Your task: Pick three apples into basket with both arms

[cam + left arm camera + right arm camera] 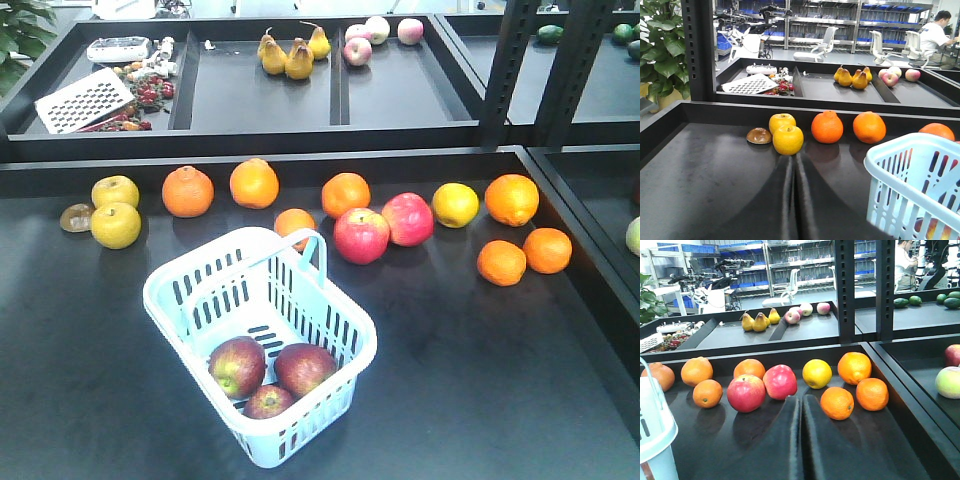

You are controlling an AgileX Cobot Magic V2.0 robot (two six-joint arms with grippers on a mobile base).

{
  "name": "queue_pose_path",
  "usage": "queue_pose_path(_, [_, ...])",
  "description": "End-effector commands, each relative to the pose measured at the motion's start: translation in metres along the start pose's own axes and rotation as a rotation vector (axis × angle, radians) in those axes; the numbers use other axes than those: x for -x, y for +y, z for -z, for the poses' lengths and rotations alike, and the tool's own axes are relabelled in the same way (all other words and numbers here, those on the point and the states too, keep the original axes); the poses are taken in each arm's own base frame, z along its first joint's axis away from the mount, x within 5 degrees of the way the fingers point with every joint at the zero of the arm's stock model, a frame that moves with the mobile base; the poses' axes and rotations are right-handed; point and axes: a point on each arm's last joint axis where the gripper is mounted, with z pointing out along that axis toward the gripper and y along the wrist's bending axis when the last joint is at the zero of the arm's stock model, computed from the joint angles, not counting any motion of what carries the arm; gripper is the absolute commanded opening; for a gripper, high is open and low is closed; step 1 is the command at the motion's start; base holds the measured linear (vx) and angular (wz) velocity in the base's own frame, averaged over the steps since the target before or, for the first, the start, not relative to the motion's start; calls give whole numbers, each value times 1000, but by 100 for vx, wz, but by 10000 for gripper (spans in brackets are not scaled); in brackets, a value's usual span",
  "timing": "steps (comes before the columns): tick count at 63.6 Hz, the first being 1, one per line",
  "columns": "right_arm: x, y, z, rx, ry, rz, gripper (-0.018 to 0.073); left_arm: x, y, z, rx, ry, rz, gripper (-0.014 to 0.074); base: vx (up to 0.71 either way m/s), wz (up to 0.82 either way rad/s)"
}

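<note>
I see three apples (270, 375) lying together in the basket (190, 262). Both my left gripper (793, 200) and right gripper (801, 440) are closed, holding nothing.

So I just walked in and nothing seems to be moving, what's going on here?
Nothing is being handled right now. Three dark red apples already lie together in the pale blue basket on the black table. The left gripper and right gripper are both shut and empty, held low over the table. The oranges and two pink-red apples sit untouched behind the basket.
</note>
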Motion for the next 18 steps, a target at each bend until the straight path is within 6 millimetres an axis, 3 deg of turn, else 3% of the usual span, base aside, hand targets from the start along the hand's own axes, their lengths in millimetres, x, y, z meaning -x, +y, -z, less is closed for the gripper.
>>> queue_pose_path(1, [3, 1, 1, 6, -75, 11, -4, 5, -1, 1, -14, -81, 4, -6, 0, 0])
queue_pose_path(18, [3, 1, 1, 6, -74, 11, -4, 5, -1, 1, -14, -81, 4, -6, 0, 0])
